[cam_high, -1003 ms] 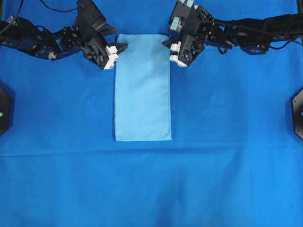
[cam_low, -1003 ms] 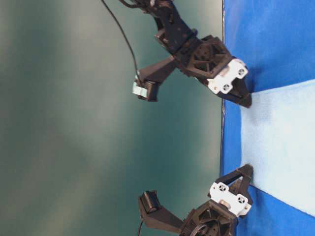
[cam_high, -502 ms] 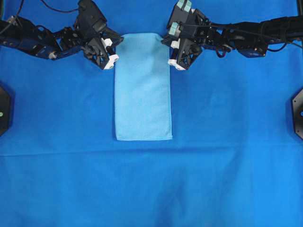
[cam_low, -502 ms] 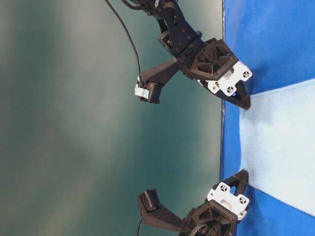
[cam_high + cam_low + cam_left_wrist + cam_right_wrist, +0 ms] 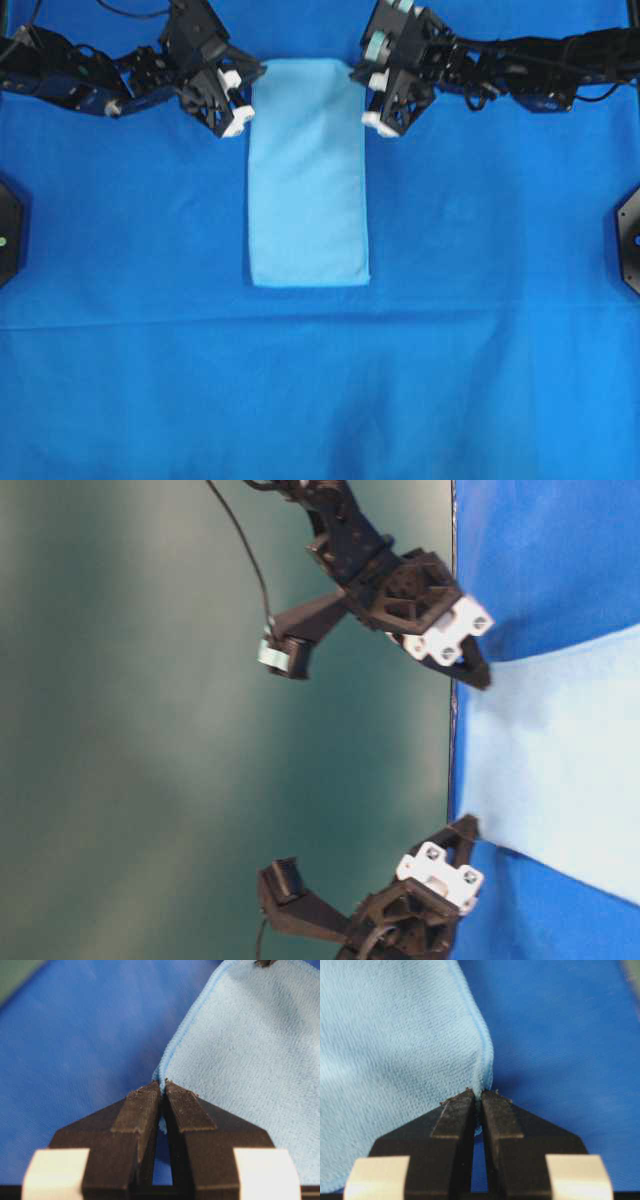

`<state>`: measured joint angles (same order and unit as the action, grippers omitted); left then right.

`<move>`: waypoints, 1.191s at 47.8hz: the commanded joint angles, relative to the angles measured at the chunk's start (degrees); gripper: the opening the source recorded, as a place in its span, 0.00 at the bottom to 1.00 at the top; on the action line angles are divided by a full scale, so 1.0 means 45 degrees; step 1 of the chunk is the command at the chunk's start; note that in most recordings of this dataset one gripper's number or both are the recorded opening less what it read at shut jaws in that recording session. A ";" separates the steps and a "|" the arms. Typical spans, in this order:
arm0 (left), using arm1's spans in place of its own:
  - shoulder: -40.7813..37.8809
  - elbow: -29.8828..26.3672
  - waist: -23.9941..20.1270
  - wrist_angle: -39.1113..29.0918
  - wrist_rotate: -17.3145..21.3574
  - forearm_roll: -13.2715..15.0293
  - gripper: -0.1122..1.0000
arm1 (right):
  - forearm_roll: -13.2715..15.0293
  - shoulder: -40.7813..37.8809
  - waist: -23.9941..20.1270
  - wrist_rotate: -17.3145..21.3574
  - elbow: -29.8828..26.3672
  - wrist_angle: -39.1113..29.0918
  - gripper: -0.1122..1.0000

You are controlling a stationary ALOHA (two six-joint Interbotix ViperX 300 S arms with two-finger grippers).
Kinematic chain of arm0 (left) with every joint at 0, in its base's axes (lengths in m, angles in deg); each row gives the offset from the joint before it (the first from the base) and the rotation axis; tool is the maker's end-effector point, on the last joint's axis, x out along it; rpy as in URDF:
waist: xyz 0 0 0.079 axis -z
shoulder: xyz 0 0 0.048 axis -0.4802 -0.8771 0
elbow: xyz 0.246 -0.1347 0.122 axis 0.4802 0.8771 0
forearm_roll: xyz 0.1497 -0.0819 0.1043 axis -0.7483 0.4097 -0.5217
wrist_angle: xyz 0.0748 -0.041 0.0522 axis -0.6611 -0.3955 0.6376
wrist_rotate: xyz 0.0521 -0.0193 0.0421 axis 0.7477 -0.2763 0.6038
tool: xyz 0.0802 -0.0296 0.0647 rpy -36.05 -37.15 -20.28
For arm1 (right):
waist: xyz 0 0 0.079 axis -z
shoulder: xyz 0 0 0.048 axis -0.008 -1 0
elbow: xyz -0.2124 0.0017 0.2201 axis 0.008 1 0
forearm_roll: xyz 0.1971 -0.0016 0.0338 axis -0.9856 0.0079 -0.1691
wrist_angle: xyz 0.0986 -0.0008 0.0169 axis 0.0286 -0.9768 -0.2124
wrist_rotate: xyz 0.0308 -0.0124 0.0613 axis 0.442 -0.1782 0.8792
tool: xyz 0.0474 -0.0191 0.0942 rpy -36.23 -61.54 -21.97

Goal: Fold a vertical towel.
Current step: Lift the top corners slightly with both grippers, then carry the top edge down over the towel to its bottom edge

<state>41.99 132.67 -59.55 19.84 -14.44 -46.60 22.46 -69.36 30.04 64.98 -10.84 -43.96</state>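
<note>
The left gripper (image 5: 162,1089) and right gripper (image 5: 479,1096) each pinched a top corner of the towel (image 5: 307,175); bare blue cloth (image 5: 320,390) lay below

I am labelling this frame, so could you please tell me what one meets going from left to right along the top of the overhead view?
Left gripper shut on a towel corner → towel → right gripper shut on the other far corner, all over the deep-blue backdrop cloth.
</note>
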 commanded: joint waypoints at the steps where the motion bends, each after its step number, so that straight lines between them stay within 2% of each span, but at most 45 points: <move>1: 0.0664 -0.0234 -0.0195 -0.0020 0.0156 -0.0020 0.12 | 0.0039 0.0703 0.0293 -0.0020 -0.0156 0.0039 0.14; 10: 0.0879 -0.0391 -0.0371 -0.0176 0.0762 -0.0020 0.12 | 0.0020 0.0977 0.0410 0.0000 -0.0195 0.0039 0.14; 20: 0.1367 -0.0352 -0.0234 -0.0586 0.0820 -0.0020 0.12 | -0.0020 0.1191 0.0313 0.0156 -0.0098 0.0000 0.14; 29: 0.2793 -0.0020 0.0313 -0.1270 0.0840 -0.0020 0.12 | -0.0020 0.2187 -0.0059 0.0176 0.0273 -0.0332 0.14; 44: 0.4805 0.1328 0.2363 -0.2109 0.0723 -0.0020 0.12 | -0.0449 0.4004 -0.1758 0.0195 0.1445 -0.0840 0.14; 57: 0.4941 0.2090 0.4414 -0.2324 0.0527 0.0000 0.12 | -0.0762 0.4316 -0.3535 0.0313 0.2148 -0.1543 0.14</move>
<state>63.69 141.90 -41.71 9.74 -11.97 -46.60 19.56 -51.08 15.62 65.95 -1.00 -49.93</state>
